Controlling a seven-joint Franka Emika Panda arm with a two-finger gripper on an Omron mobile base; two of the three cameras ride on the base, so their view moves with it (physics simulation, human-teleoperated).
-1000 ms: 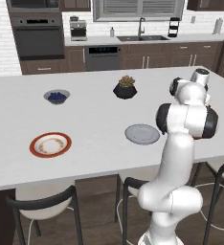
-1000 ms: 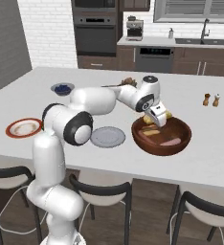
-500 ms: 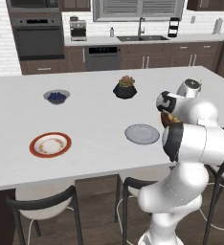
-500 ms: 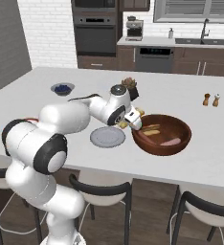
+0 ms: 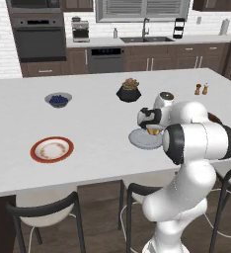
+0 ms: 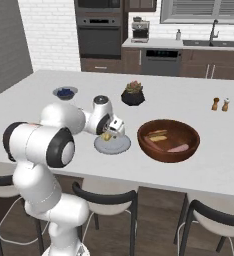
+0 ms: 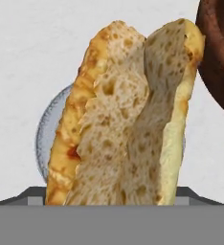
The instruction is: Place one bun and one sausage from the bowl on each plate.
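My gripper (image 6: 109,135) is shut on a split golden bun (image 7: 128,119), which hangs just above the light grey plate (image 6: 120,146). In the left base view the bun (image 5: 153,131) shows under the hand, over that plate (image 5: 138,140). The big reddish-brown bowl (image 6: 145,141) stands to the right of the plate, with another bun (image 6: 158,135) and a pinkish sausage (image 6: 178,148) inside it. Its dark rim (image 7: 219,62) crosses the top right corner of the hand view. The red-rimmed plate (image 5: 52,149) lies bare far to the left on the island.
A small blue-grey bowl of berries (image 5: 58,100) and a black plant pot (image 5: 129,91) stand further back on the island. Salt and pepper shakers (image 6: 220,104) are at the back right. Stools line the near edge of the counter.
The arm has swung left from over the big bowl to over the grey plate, carrying the bun with it. The bowl and both plates have stayed put.
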